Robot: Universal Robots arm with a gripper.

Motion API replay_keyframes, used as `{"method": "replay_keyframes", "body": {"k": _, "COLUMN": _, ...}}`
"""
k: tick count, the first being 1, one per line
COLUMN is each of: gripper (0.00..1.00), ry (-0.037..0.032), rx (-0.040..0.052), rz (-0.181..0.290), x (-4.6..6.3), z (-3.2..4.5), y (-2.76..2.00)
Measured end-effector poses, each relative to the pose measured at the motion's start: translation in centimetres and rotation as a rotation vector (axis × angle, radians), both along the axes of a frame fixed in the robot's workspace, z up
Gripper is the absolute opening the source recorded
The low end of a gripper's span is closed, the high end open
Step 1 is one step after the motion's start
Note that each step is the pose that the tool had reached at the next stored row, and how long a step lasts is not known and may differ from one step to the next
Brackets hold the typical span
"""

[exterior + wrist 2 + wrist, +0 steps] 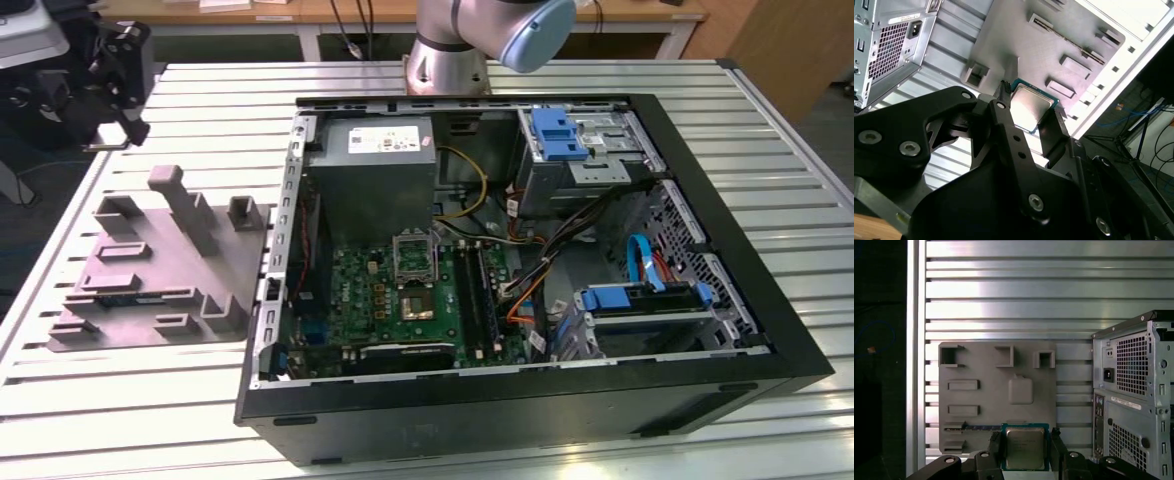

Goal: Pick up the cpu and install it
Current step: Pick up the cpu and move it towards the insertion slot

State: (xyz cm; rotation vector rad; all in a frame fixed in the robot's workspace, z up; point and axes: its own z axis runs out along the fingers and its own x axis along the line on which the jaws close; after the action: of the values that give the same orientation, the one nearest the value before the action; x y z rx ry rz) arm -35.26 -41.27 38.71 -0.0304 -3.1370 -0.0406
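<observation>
Claw (pixel 1030 111): closed on the cpu, which is clamped by its edges in the second wrist view.
Cpu (pixel 1025 449): held clear above the grey holder (pixel 989 410) on the bench (pixel 1004 290).
Done: pick-up is judged complete.
Left: the cpu is not yet seated in the green circuit board (pixel 387 300).

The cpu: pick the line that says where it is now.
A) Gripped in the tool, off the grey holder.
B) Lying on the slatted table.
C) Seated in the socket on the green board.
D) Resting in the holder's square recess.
A: in both wrist views the cpu sits between the tool's fingers, and the grey holder's square recess beyond it is bare.
</observation>
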Motion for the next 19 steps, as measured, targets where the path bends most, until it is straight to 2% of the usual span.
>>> {"method": "replay_keyframes", "body": {"k": 19, "gripper": 0.47, "ry": 0.0000, "rx": 0.0000, "rz": 0.000, "x": 1.02, "z": 0.00, "y": 0.00}}
